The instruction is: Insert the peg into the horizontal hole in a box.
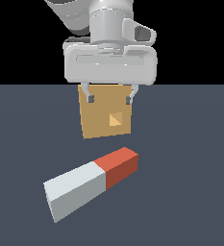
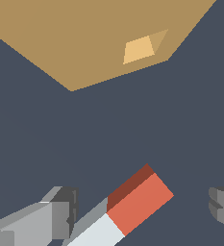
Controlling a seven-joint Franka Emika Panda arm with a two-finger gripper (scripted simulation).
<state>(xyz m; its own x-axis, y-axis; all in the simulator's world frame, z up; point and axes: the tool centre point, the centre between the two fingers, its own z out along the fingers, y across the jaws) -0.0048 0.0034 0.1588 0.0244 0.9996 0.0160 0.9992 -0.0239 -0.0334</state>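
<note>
Exterior view: the end effector (image 1: 109,100) hangs from the arm at the top centre w/ its two fingers spread apart, nothing between them, tips in front of the upper part of the box (image 1: 105,114). The box is a tan-orange block standing on the dark grey counter (image 1: 190,192), face toward the camera, slightly tilted in the picture. The hole (image 1: 116,119) is a small square opening w/ lighter orange inside, set toward the exterior view's right of the box face, a bit below its middle. The peg (image 1: 92,182) lies flat on the counter nearer the camera than the box, well apart from it and not touched by the fingers; its grey-white part points toward the exterior view's left and foreground, its red-orange end toward the right and the box. Wrist view: one finger (image 2: 56,216) and the other show at opposite edges, wide apart, w/ the peg's red end (image 2: 141,202) lying on the counter between them and below, the white part running out of frame. No contact betw. fingers and peg is visible. The box face and hole (image 2: 140,48) sit farther off, separated from the peg by bare counter.
</note>
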